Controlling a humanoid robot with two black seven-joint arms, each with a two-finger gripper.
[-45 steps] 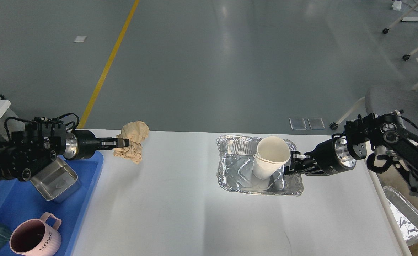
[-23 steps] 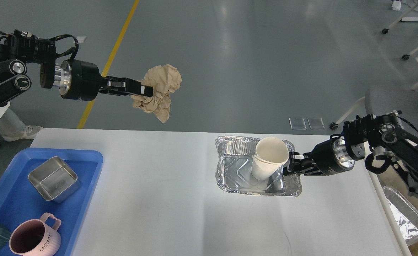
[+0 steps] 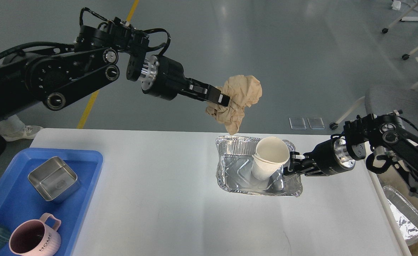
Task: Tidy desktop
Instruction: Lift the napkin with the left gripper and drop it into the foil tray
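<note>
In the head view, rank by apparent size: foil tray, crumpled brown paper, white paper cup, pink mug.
1. Foil tray
2. Crumpled brown paper, raised nearer the camera, so unsure
3. Pink mug and white paper cup look alike

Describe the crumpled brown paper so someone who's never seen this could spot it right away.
Start at the white desktop and find the foil tray right of centre. Look just above its far edge: the left gripper holds the crumpled brown paper in the air. It is the only tan, wrinkled thing.

Lab, grey floor, yellow line
</note>
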